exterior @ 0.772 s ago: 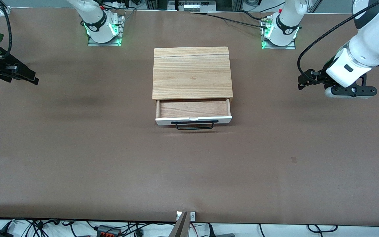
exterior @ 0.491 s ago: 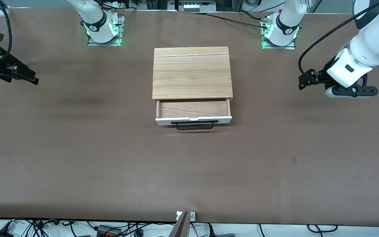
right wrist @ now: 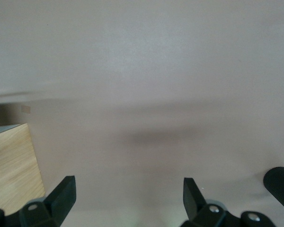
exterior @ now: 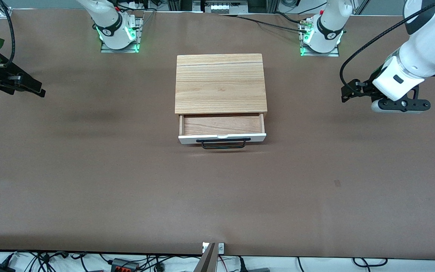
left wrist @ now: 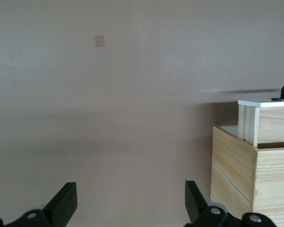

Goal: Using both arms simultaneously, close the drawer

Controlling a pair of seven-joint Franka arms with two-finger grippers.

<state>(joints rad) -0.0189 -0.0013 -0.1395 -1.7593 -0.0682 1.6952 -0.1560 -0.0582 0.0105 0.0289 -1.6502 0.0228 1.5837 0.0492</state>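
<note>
well, your drawer (exterior: 222,130) stands pulled out of its oak box (exterior: 220,83) mid-table, well apart from both grippers: left gripper (exterior: 347,93) and right gripper (exterior: 36,90) hover at opposite table (exterior: 89,181) ends, fingers spread wide, holding nothing.

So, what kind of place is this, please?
Probably a robotics lab bench: two white arms bolted by their bases to a brown table, loose cables along its edge, and an open drawer in a wooden box.
</note>
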